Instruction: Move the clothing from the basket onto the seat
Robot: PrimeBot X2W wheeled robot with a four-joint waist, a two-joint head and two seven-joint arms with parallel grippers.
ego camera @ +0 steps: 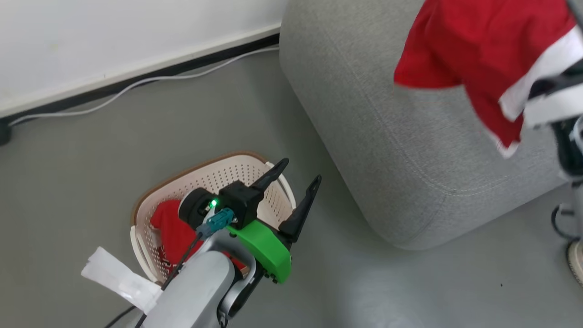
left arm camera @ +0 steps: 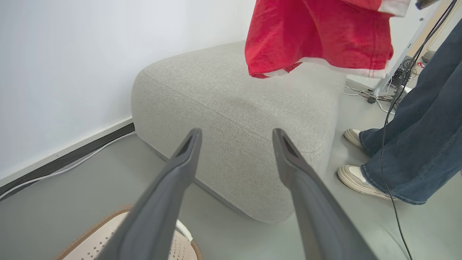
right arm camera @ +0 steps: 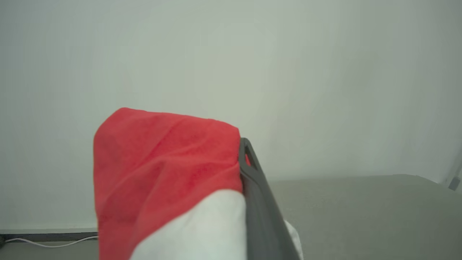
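Note:
The cream basket point(ego camera: 237, 175) stands on the floor at lower left and holds one red piece of clothing point(ego camera: 173, 234). My left gripper point(ego camera: 299, 172) hovers open and empty over the basket's right rim, its fingers point(left arm camera: 187, 151) pointing toward the grey seat point(ego camera: 387, 136). A second red garment point(ego camera: 469, 50) with a white hem band hangs in the air above the seat point(left arm camera: 234, 104). My right gripper point(right arm camera: 241, 155) is shut on that garment point(right arm camera: 162, 162), which drapes over and hides one finger. From the left wrist the same garment point(left arm camera: 317, 36) hangs over the seat top.
A person in jeans point(left arm camera: 426, 126) and pale shoes point(left arm camera: 357, 178) stands right of the seat, among cables point(left arm camera: 388, 108). A white cable point(ego camera: 136, 84) runs along the wall base. A white crumpled wrap is attached to my left arm.

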